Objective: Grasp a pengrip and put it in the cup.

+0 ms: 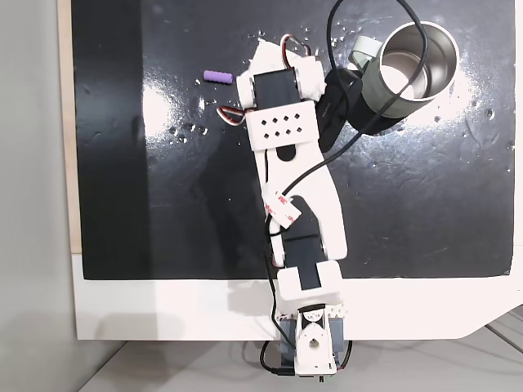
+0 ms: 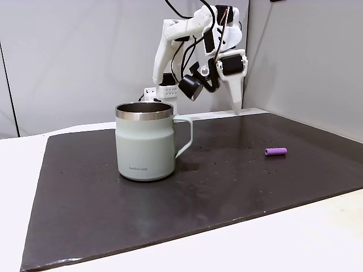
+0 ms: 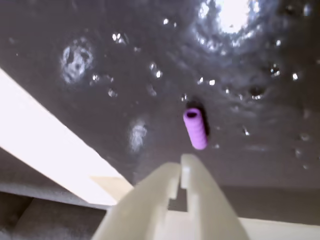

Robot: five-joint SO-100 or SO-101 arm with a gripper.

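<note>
Purple and ribbed, the pengrip is lying on the black mat, just beyond the tips of the gripper in the wrist view and slightly to their right. Its long axis is running nearly in line with the fingers, one open end facing away. The fingers are pressing together, holding nothing, and hanging above the mat. In a fixed view the pengrip is resting well apart from the cup, on the handle side, with the gripper raised behind and between them. Small dark lettering near the cup's base is showing, too small to read.
</note>
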